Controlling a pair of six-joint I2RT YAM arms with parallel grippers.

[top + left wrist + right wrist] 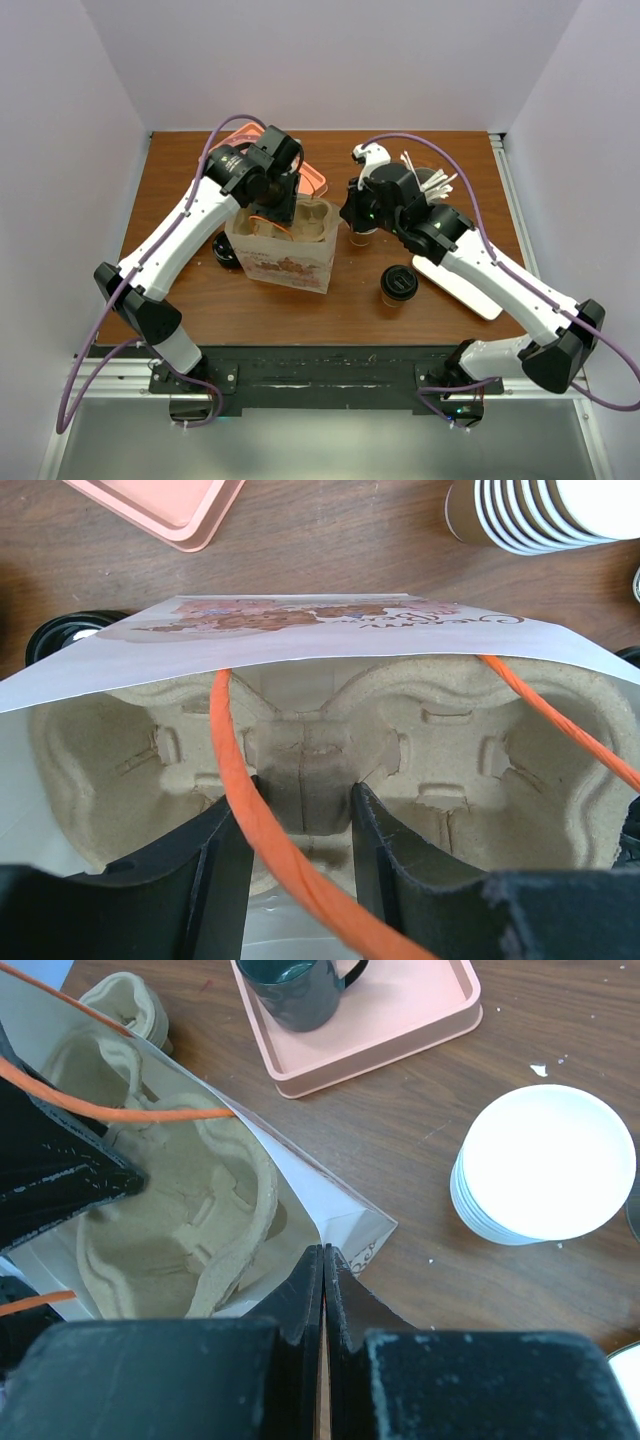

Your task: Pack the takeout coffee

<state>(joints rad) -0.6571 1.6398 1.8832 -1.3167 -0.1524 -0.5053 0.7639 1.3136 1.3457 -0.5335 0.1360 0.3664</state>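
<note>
One bag [330, 630], cursive print unreadable

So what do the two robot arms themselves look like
Both arms have white links with black joints and black bases. The left arm and right arm each trail a purple cable looping from base to wrist. Each ends in a black two-finger claw, left claw, right claw, with matte, slightly scuffed fingers.

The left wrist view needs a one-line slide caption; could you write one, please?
Left gripper inside the paper bag, gripping the pulp cup carrier's centre.
</note>
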